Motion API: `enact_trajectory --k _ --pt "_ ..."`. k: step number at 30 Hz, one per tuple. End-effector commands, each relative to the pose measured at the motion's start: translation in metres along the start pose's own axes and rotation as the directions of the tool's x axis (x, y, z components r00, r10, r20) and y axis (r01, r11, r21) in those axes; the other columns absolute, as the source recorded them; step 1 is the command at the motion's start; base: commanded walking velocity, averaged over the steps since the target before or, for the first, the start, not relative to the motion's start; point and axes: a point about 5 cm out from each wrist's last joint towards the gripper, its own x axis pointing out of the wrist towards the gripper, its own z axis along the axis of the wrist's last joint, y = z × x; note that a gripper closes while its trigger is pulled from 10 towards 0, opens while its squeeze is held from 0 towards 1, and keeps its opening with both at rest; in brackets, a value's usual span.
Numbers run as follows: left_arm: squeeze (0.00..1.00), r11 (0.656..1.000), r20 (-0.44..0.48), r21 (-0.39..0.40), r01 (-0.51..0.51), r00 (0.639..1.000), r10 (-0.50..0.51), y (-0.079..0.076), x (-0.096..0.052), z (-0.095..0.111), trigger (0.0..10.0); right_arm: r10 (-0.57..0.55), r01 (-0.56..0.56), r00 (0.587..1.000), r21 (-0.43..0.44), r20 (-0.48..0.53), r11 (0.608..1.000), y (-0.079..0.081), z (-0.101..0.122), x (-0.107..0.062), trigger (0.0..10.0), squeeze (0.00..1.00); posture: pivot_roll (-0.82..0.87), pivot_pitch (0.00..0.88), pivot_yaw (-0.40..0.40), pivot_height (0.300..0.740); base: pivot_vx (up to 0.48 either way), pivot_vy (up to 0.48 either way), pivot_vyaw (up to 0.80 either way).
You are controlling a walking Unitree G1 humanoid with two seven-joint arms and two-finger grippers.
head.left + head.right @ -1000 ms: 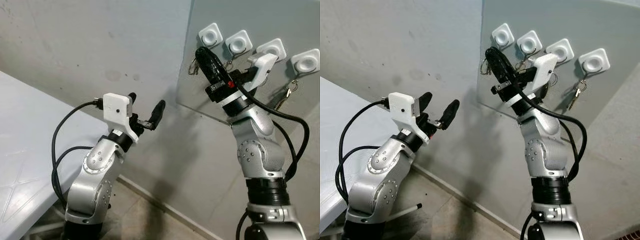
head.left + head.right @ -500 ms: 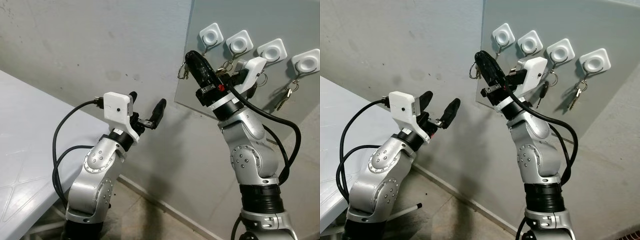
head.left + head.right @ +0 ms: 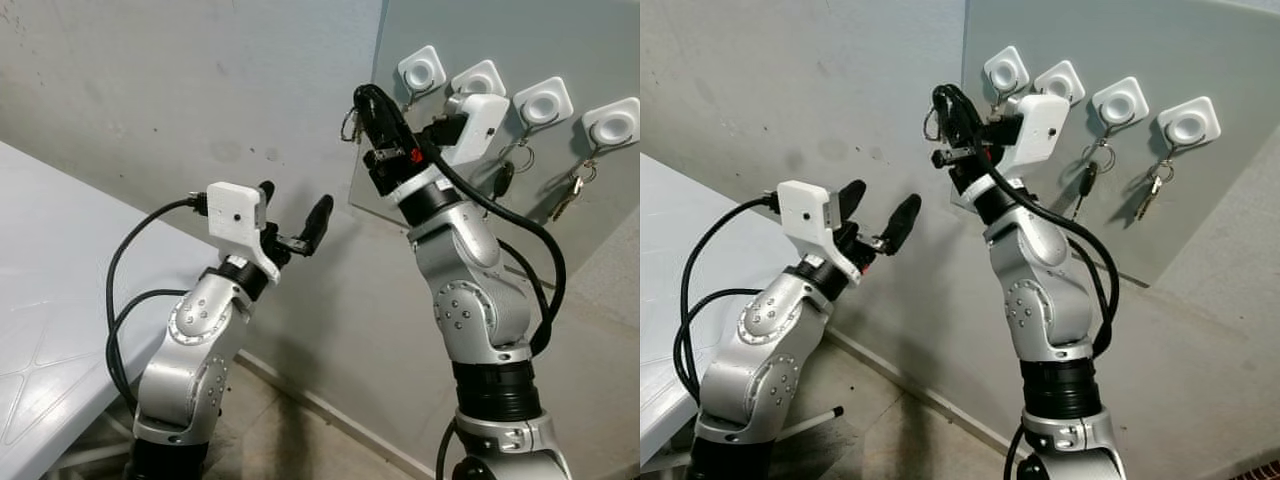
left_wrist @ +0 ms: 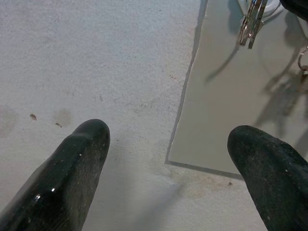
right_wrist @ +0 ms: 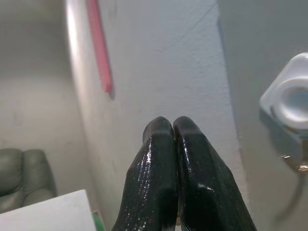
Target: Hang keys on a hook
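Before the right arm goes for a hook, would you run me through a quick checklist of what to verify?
1. Right gripper shut on the key ring: ok.
2. Ring on a hook: not ok; it hangs left of the board.
3. Leftmost hook free: cannot tell.
4. Two right hooks taken: ok, keys and a black key hang there.
5. Left gripper open, held low and left of the board: ok.

Seen from the head in two eye views, side by side, looking forward at a grey wall, both sharing the grey panel [image 3: 470, 130] with its white hooks [image 3: 421, 70] and both raised arms. Looking along the left hand [image 4: 168, 168] from close, facing the wall and the panel's lower corner beyond its fingertips. Looking along the right hand [image 5: 172, 126] toward the wall, one hook [image 5: 288, 96] beside its fingertips.
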Motion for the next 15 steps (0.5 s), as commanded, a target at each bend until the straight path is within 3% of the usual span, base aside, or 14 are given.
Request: enact_trajectory --k 1,5,15 --pt "0.00 1.000 0.001 0.003 -0.006 1.000 0.006 0.000 0.001 0.002 10.0 -0.032 0.033 0.999 -0.018 0.037 0.999 -0.002 0.013 0.002 10.0 0.00 -0.05 0.000 -0.052 0.740 0.000 0.000 0.00" --pt "0.00 1.000 0.000 0.002 -0.003 1.000 0.003 0.001 0.002 0.002 10.0 -0.091 0.092 0.995 -0.043 0.032 0.995 -0.010 0.015 0.002 10.0 0.00 -0.06 0.000 -0.045 0.740 0.000 0.000 0.00" --pt "0.00 1.000 0.003 -0.005 0.005 1.000 -0.005 -0.002 0.004 0.002 10.0 -0.111 0.112 0.993 -0.045 0.038 0.993 -0.012 0.018 0.006 10.0 0.00 -0.06 0.000 -0.044 0.740 0.000 0.000 0.00"
